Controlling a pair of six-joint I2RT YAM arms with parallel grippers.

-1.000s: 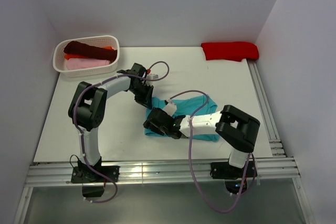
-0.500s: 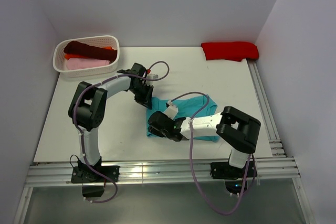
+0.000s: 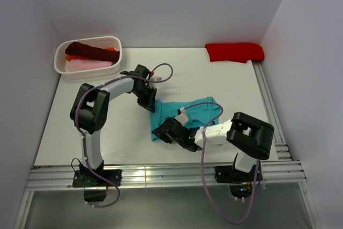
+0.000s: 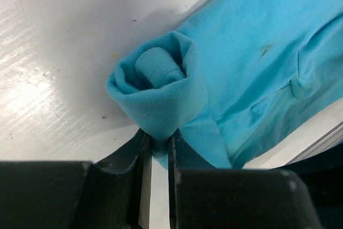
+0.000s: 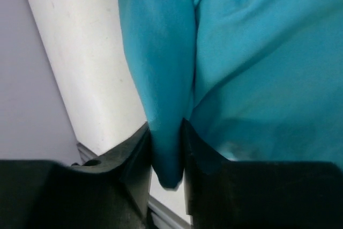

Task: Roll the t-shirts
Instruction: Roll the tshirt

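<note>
The teal t-shirt (image 3: 185, 112) lies folded narrow on the white table (image 3: 86, 127) between the arms. My left gripper (image 3: 150, 102) is shut on its far left corner, where the cloth is curled into a small roll (image 4: 161, 87). My right gripper (image 3: 165, 131) is shut on a fold of the same shirt (image 5: 161, 79) at its near left edge. A red t-shirt (image 3: 235, 52) lies folded at the back right. Maroon (image 3: 88, 50), orange and pink shirts lie rolled in the basket.
A white basket (image 3: 115, 44) stands at the back left. An aluminium rail (image 3: 270, 111) runs along the table's right edge and another along the near edge. Purple cables loop over both arms above the shirt.
My right gripper has slid toward the near edge with the shirt's fold. More teal cloth shows behind it. The left arm has not moved.
</note>
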